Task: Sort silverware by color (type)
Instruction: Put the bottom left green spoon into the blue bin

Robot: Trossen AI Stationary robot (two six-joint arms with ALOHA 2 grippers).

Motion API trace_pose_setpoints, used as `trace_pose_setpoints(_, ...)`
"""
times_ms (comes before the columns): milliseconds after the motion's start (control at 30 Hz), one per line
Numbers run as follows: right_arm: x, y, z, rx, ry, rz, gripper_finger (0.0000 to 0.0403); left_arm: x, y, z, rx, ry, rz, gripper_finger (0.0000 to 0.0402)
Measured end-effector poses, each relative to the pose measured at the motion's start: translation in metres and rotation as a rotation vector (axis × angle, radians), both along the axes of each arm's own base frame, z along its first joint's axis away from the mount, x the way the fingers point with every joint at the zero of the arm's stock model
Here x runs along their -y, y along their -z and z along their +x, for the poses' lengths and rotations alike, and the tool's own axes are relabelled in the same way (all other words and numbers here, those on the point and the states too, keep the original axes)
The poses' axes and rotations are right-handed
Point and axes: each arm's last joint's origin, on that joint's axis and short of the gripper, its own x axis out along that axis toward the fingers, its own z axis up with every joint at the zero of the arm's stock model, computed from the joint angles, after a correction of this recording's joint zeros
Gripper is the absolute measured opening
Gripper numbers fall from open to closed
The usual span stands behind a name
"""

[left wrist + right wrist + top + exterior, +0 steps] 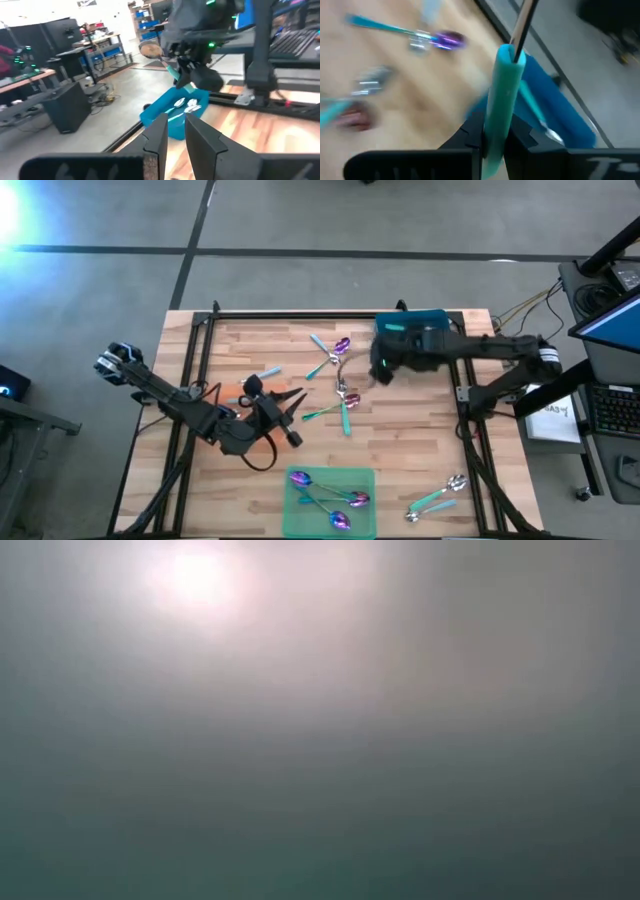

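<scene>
Right gripper (492, 137) is pinching a teal-handled spoon (504, 95) beside the teal bin (410, 325). Left gripper (172, 132) is hovering mid-table, fingers nearly together, holding nothing.

Overhead view and both wrist views share the teal bin (425, 320)

Sitting on the wooden table (400, 450): a green bin (300, 515) at the near edge, an orange mat (235, 397) toward the left, a blue bin (420, 320) at the far edge. Standing beyond: desks (30, 82) with screens.
</scene>
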Motion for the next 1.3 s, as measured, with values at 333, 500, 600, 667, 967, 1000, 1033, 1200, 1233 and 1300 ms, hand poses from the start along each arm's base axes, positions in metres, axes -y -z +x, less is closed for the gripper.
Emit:
trace_pose_setpoints(333,0.120,0.048,-0.049,-0.212,0.306,0.139,0.0029,-0.025,-0.004,-0.002,-0.081,-0.224,0.112,0.0050)
trace_pose_setpoints(500,0.140,0.070,-0.065,-0.288,0.348,0.213,0.0029,-0.031,-0.012,-0.013,-0.080,-0.227,0.105,0.0050)
trace_pose_setpoints(600,0.143,0.082,-0.069,-0.333,0.349,0.240,0.0029,-0.033,-0.013,-0.017,-0.083,-0.227,0.098,0.0050)
trace_pose_setpoints(667,0.142,0.090,-0.070,-0.363,0.338,0.261,0.0029,-0.034,-0.012,-0.020,-0.085,-0.221,0.088,0.0050)
trace_pose_setpoints(967,0.139,0.116,-0.070,-0.369,0.290,0.332,0.0029,-0.035,-0.005,-0.024,-0.085,-0.159,0.015,0.0050)
trace_pose_setpoints(1000,0.139,0.117,-0.070,-0.368,0.290,0.331,0.0033,-0.035,-0.004,-0.024,-0.087,-0.160,0.012,0.0050)
trace_pose_setpoints(1033,0.139,0.117,-0.070,-0.364,0.292,0.329,0.0041,-0.035,-0.003,-0.025,-0.090,-0.160,0.010,0.0050)
trace_pose_setpoints(1200,0.139,0.116,-0.069,-0.353,0.300,0.325,0.0110,-0.035,0.001,-0.026,-0.109,-0.109,-0.034,0.0050)
trace_pose_setpoints(1233,0.140,0.115,-0.069,-0.348,0.307,0.324,0.0120,-0.035,0.002,-0.026,-0.112,-0.092,-0.052,0.0050)
trace_pose_setpoints(1300,0.140,0.114,-0.068,-0.342,0.311,0.321,0.0138,-0.036,0.004,-0.027,-0.127,-0.065,-0.081,0.0050)
